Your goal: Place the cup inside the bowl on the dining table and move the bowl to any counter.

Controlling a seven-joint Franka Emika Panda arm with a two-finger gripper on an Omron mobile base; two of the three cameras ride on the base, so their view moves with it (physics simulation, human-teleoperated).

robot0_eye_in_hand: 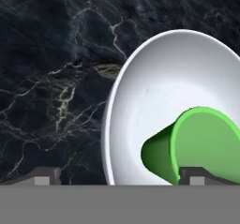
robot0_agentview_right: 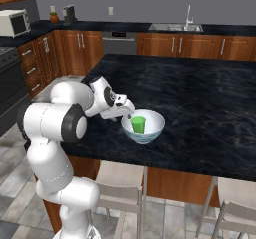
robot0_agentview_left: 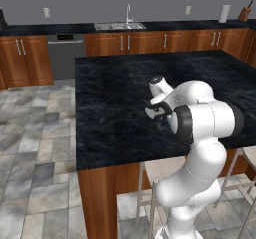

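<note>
The pale bowl [robot0_agentview_right: 145,132] stands near the front edge of the black marbled dining table [robot0_agentview_right: 200,98]. The green cup [robot0_agentview_right: 138,124] stands upright inside it. My gripper [robot0_agentview_right: 125,112] hovers open at the bowl's left rim. In the hand view the bowl [robot0_eye_in_hand: 154,92] and the cup [robot0_eye_in_hand: 201,143] lie just below my gripper [robot0_eye_in_hand: 121,176]. One fingertip [robot0_eye_in_hand: 44,176] is over the bare table [robot0_eye_in_hand: 56,78] outside the rim, the other in front of the cup. In the left base view my gripper [robot0_agentview_left: 159,110] shows and my arm hides the bowl.
The counter [robot0_agentview_right: 125,28] with a sink [robot0_agentview_right: 175,27] runs along the back wall over wooden cabinets. A microwave [robot0_agentview_right: 13,23] and a stove [robot0_agentview_right: 7,78] stand at the left. Stools [robot0_agentview_right: 120,183] sit under the table's front edge.
</note>
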